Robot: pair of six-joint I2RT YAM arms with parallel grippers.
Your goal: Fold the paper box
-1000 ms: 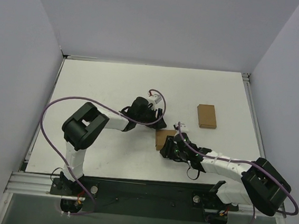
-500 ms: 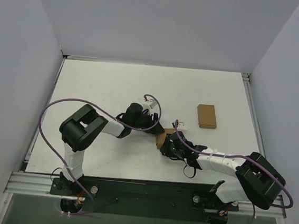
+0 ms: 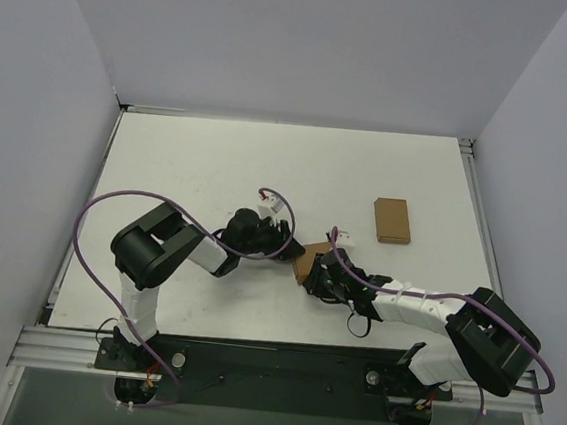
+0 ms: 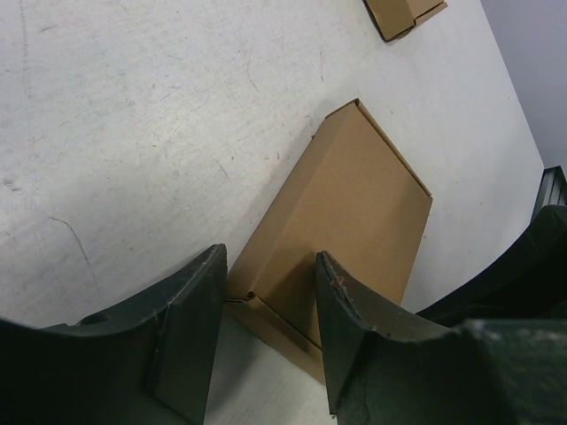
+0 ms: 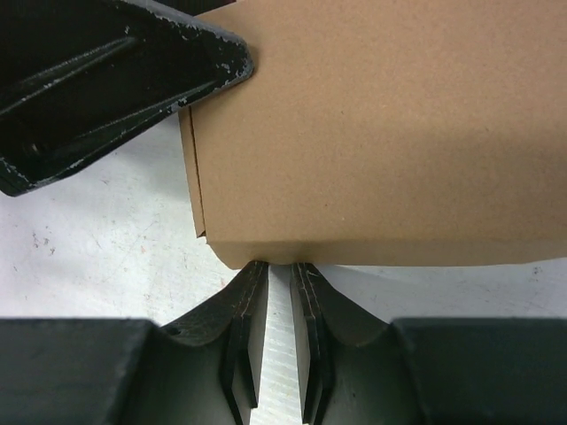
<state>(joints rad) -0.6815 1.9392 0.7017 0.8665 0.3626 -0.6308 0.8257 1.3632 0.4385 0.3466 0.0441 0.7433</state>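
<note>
The right gripper (image 5: 279,266) has its fingers (image 5: 241,305) drawn in to a narrow slit, with only white bench surface showing in the gap, and their tips sit against the folded near edge of the paper box (image 5: 372,124). Whether they pinch any cardboard there cannot be told. The left gripper (image 4: 270,258) is about half open. Its two dark fingers (image 4: 188,332) straddle one end of the paper box, and the brown panel runs away from between them with a thin flap edge showing along its side. In the right wrist view one finger of the left gripper lies over the box's corner, so both grippers meet at the same piece from opposite sides. From above, the left gripper (image 3: 283,241) reaches in from the left edge side and the right gripper (image 3: 322,274) from the right near corner side. The paper box (image 3: 310,256) lies between them, close to the middle of the table (image 3: 189,153) and nearer its near edge than its far edge. A second cardboard rectangle (image 3: 391,220) lies flat, well apart from the box, toward the right edge of the bench. It also shows at the top of the left wrist view.
</note>
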